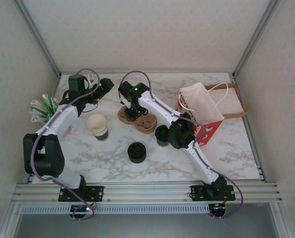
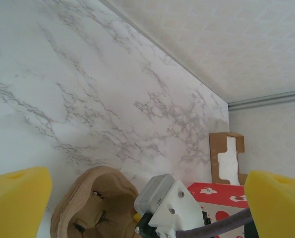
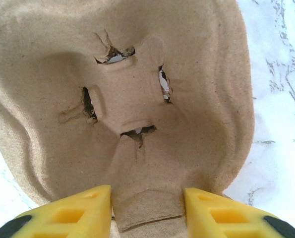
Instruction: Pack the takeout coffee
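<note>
Over the tray [image 3: 202, 74], right gripper [image 3: 147, 208] straddles its rim, half closed, grip unclear. Left gripper [image 1: 106, 85], left of tray, gapes empty. Coffee [image 1: 162, 135] sits just beside tray.

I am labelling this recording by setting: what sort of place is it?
Probably a robot test cell staged as a coffee takeout counter: an aluminium frame around a marble-pattern table, with stacked paper cups, a pulp cup carrier and a paper bag.
</note>
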